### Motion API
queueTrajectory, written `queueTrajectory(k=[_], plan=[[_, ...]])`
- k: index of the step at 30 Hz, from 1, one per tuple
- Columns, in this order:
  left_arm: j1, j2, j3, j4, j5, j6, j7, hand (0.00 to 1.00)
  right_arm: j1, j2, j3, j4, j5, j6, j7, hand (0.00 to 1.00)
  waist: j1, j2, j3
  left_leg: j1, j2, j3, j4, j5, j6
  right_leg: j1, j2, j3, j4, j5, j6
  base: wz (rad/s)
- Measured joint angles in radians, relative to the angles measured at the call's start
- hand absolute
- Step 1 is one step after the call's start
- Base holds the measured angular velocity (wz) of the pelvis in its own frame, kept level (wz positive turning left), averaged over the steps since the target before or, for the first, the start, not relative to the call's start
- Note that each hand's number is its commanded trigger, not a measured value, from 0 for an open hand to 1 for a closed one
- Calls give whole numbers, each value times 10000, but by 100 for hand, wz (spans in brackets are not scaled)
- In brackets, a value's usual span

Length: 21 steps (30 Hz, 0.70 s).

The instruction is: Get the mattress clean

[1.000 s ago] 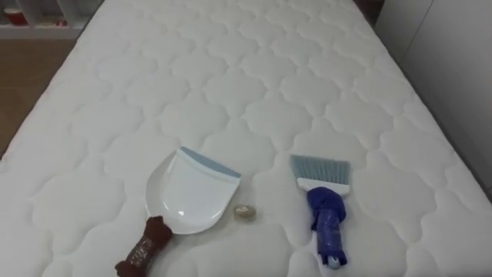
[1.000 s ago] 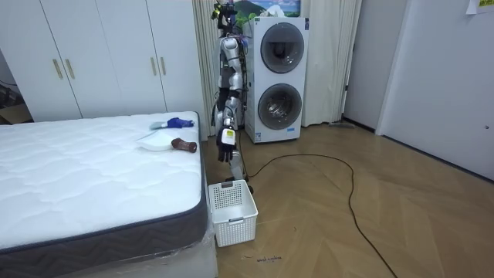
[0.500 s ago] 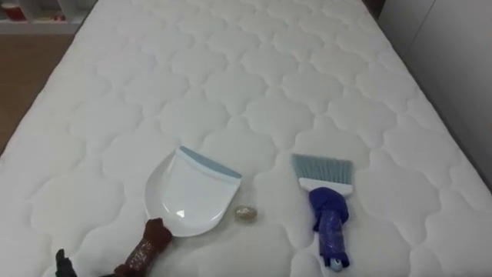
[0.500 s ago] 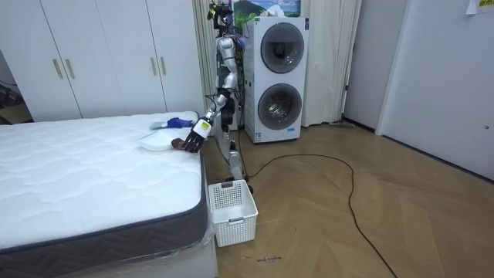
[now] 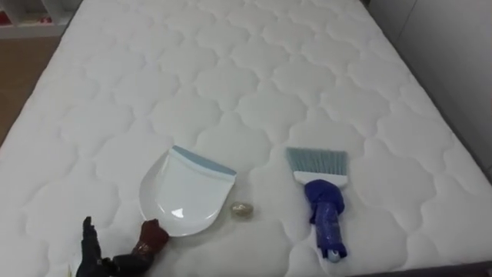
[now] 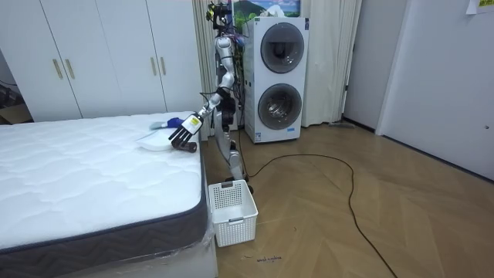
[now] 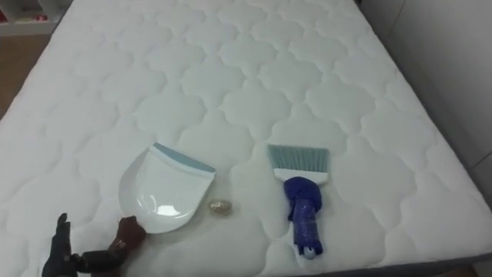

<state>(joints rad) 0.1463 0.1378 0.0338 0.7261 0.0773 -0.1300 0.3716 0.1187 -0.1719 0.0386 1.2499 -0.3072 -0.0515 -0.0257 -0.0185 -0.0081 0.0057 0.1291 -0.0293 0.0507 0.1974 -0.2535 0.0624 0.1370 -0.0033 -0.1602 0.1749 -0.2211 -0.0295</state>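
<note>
One small crumpled scrap [image 5: 243, 210] lies on the white quilted bed [image 5: 231, 77] near its near edge. It sits just right of the white dustpan [image 5: 183, 201] and well left of the blue brush [image 5: 323, 200]. The brush's bristles point to the far side. The dustpan's brown handle [image 5: 151, 237] points near and left. The left hand [image 5: 92, 254] hovers at that handle's near end with its fingers spread and holding nothing; whether it touches the handle cannot be told. In the room view the robot stands at the bed's corner, with a white basket [image 6: 231, 210] on the floor beside it and stacked washing machines [image 6: 279, 77] behind it.
</note>
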Motion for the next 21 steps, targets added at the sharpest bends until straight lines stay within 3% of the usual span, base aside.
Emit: queueTrajectory(k=[8, 13, 17, 21], plan=[[10, 4, -327, 11, 1296, -5, -339, 0, -47, -9, 199, -61, 17, 91, 184, 0, -7, -8, -20, -177, 1, 56, 78, 0, 2, -206, -11, 99, 145, 1, 1, -1], [-139, 8, -471, 76, 1325, -5, -336, 0, -259, -68, 213, -87, 694, 142, 231, 0, 12, 9, -44, -645, 24, 153, 279, 2, 5, -688, -18, 193, 407, 2, -2, -6], [-598, 20, -466, 595, 1343, -9, -327, 0, -577, -174, 213, -65, 1843, 144, 243, 0, -16, 0, -18, -1116, 28, 186, 480, 5, 11, -1127, -36, 197, 524, 25, -25, -1], [-1345, 105, -388, 1315, 1579, -18, -266, 0, -953, -188, 227, -50, 1804, 128, 173, 0, 1, 1, -4, -1912, 54, 183, 916, 5, 11, -1913, -66, 182, 945, 41, -53, 0]])
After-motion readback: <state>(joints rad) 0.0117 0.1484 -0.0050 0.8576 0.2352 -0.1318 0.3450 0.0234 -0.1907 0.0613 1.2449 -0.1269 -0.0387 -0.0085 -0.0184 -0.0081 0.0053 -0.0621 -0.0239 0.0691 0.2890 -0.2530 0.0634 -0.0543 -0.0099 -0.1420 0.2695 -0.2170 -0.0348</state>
